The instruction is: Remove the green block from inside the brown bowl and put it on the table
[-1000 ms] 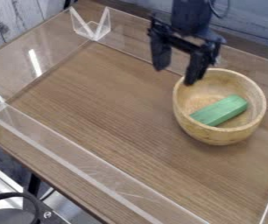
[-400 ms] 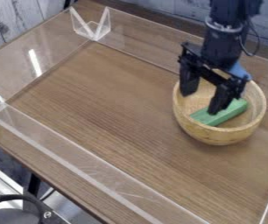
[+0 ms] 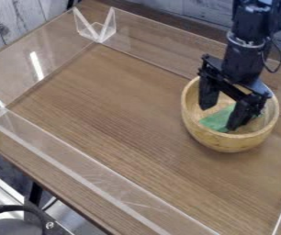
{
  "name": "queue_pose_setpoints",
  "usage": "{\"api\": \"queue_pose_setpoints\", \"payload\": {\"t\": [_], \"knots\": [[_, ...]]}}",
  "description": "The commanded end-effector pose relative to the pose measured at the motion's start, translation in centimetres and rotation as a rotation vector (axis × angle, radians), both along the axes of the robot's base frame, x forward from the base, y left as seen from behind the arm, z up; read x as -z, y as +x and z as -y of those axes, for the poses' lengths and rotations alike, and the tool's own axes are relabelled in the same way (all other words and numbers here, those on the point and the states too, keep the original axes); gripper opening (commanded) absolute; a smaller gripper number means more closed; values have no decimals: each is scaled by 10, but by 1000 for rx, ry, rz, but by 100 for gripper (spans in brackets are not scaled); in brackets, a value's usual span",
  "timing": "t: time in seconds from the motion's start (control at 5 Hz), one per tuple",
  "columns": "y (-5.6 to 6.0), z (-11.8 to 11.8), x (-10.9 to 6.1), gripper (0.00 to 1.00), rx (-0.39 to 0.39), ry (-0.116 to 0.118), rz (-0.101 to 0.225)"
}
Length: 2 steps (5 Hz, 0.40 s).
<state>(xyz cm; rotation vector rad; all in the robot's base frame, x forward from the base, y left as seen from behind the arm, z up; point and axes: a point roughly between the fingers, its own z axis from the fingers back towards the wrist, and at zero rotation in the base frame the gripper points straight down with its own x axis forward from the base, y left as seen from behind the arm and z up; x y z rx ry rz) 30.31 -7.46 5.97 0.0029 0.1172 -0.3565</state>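
Gripper (image 3: 227,108) pointed straight down inside the brown bowl (image 3: 202,134), fingers spread wide, straddling the green block (image 3: 218,121); block lay on the bowl's floor, not gripped; bowl sat at the table (image 3: 118,119) right side.

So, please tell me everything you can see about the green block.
The green block is a small, bright green, matte bar. It lies inside the brown bowl on its floor, partly hidden by the gripper, which reaches down into the bowl with open jaws on either side of the block. Whether the fingers touch it cannot be told.
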Motion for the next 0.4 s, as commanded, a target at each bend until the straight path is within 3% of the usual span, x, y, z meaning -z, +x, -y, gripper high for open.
{"api": "queue_pose_setpoints", "payload": {"t": [0.0, 0.2], "knots": [[14, 8, -11, 100, 31, -14, 73], [17, 10, -6, 100, 47, -17, 86]]}}
